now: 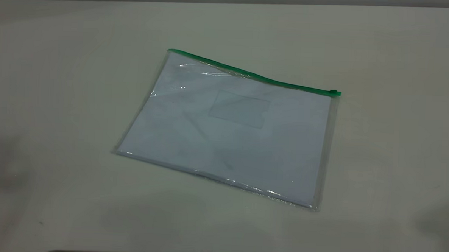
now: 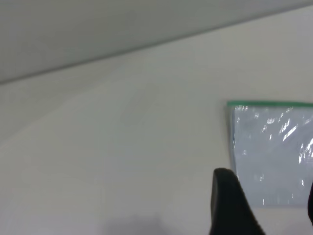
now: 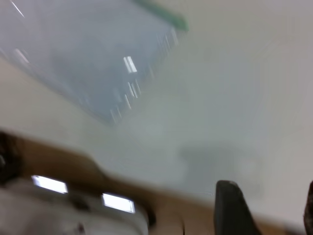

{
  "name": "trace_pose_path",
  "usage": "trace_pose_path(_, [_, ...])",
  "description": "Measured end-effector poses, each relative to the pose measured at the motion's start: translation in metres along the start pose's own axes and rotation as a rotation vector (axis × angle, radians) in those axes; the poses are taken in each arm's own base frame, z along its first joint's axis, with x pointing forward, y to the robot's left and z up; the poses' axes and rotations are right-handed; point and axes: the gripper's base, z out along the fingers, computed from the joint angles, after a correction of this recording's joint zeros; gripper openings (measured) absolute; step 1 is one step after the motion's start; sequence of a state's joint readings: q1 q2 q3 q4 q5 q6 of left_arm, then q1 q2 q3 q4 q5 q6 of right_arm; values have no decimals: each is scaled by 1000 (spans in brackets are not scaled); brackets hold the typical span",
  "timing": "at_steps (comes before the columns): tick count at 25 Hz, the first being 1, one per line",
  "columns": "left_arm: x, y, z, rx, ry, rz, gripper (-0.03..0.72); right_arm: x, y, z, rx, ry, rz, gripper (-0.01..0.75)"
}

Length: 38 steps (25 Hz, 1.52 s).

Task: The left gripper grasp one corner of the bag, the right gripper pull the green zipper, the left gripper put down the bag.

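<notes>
Neither arm shows in the exterior view. In left wrist view the left gripper (image 2: pixel 266 205) shows two dark fingers (image 2: pixel 230 205) w/ a wide gap between, held above the surface. In right wrist view the right gripper (image 3: pixel 266 210) looks the same, fingers (image 3: pixel 232 210) spread apart.

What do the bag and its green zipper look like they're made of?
The bag looks like thin, clear, glossy soft plastic: white paper shows through and bright glints run along its creases and edges. The green zipper appears to be an opaque plastic strip, and it waves slightly, so it is probably flexible.
</notes>
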<state>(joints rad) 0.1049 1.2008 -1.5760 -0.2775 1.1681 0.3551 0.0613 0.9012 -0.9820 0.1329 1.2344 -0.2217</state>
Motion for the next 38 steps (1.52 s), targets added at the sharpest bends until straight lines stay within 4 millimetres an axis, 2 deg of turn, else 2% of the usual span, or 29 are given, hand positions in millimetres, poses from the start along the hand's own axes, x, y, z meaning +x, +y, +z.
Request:
trace_pose_path(3, [37,-9,-1,-3,57,-15,445,40,-1,26,34,115,52,396])
trace_pose_path(8, [116,-24,27,45,241,-73,443,93,3,59,44,173,123,396])
trace_pose_path(11, [163,-31,47,65,361,-98,443,106,2,67,72,146,132,396])
trace_pose_path(13, [195,-36,56,71,432,-109,443,106,0,67,96,129,138,396])
trace_pose_path(17, [241,-43,66,38,508,-132,443,106,-1,67,112,124,138,396])
trace_pose_path(23, [249,-46,52,-58,326,-163,443,106,-1,67,112,122,138,396])
trace_pose_path(34, [269,-60,24,-95,161,-132,443,106,-1,66,113,119,139,396])
trace_pose_path(38, [276,-64,16,-112,88,-117,443,112,0,55,129,29,160,396])
